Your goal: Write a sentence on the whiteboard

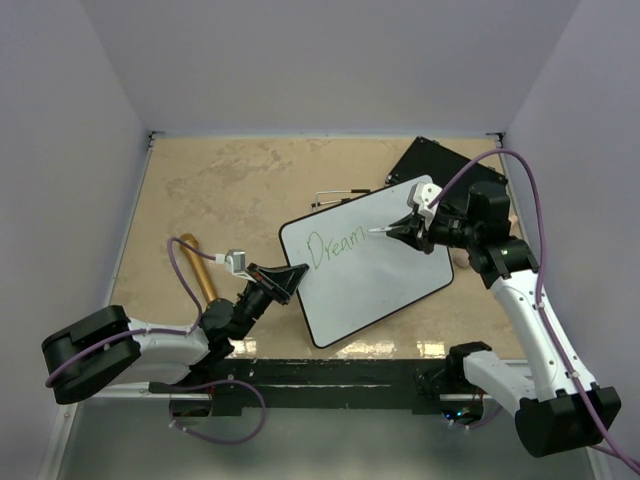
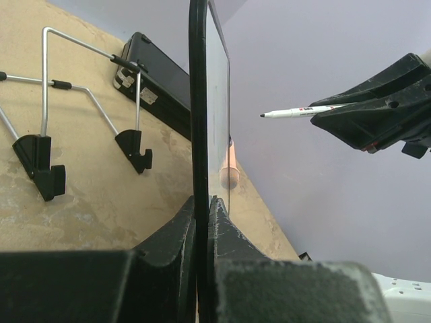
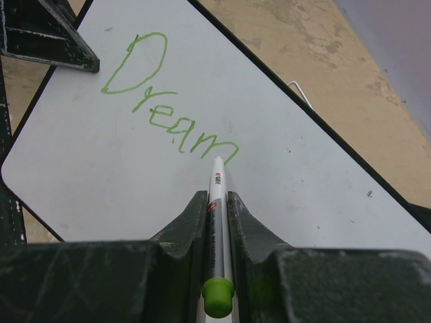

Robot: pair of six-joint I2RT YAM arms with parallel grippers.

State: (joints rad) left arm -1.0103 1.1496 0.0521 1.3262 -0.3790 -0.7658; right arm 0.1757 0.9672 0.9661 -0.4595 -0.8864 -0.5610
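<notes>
Right gripper [image 3: 217,198] clamped on marker [image 3: 216,176], tip just off the whiteboard [image 1: 370,275] after the "m". Left gripper [image 2: 202,205] pinches the whiteboard's near-left edge, holding it tilted. Risk: marker pressure swings or slips it, smearing the lettering. Glossy white, black-framed, green "Dream" written so far.

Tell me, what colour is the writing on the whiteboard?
Light green. The writing on the whiteboard shows best in the right wrist view.
</notes>
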